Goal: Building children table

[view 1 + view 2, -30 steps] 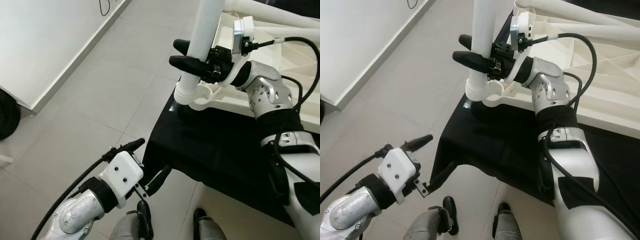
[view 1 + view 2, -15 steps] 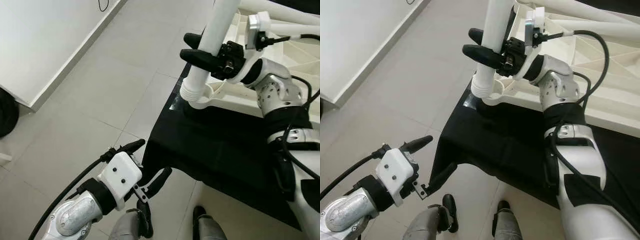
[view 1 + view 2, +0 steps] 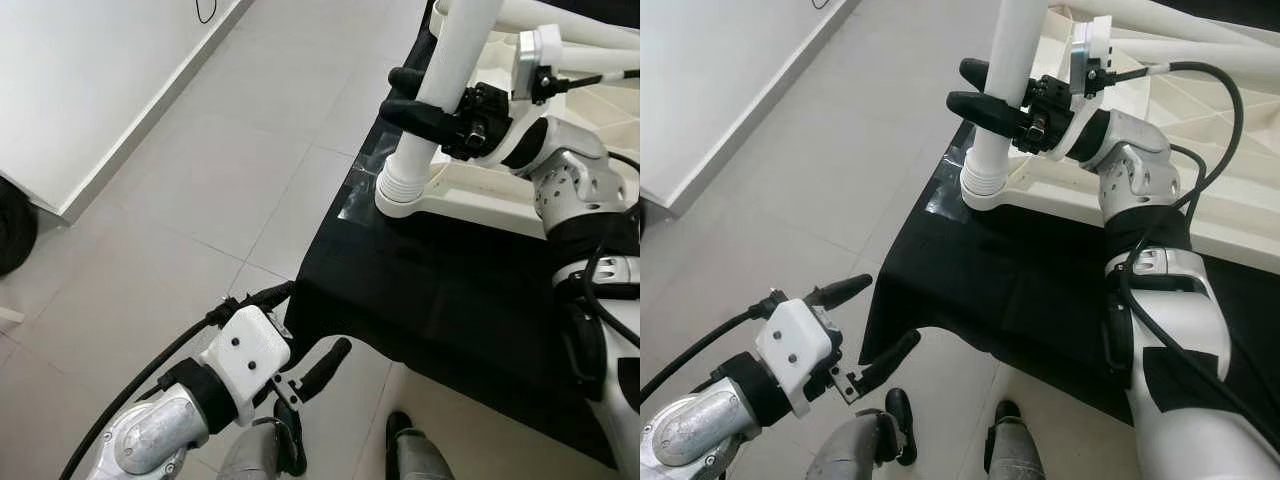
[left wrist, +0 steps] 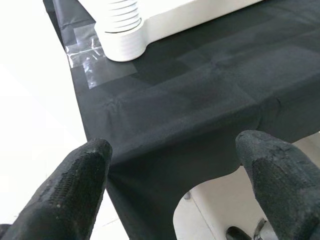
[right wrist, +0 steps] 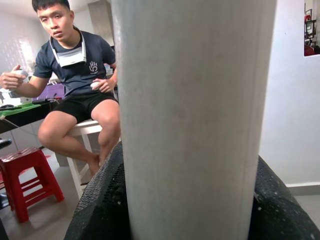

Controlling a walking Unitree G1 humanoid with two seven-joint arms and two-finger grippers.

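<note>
A white table leg stands tilted, its ribbed lower end in the corner socket of the upturned white tabletop. My right gripper is shut on the leg a little above that end; in the right wrist view the leg sits between both fingers. The tabletop lies on a black cloth. My left gripper hangs open, low and just off the cloth's near corner, with nothing between its fingers.
Grey tiled floor stretches left to a white wall. A dark object lies at the far left. Clear tape holds the cloth's corner. A person sits on a stool beyond the leg, beside a red stool.
The right gripper has carried the leg rightward, so its ribbed end moved from beside the socket onto it. The left gripper's fingers have spread a little wider.
</note>
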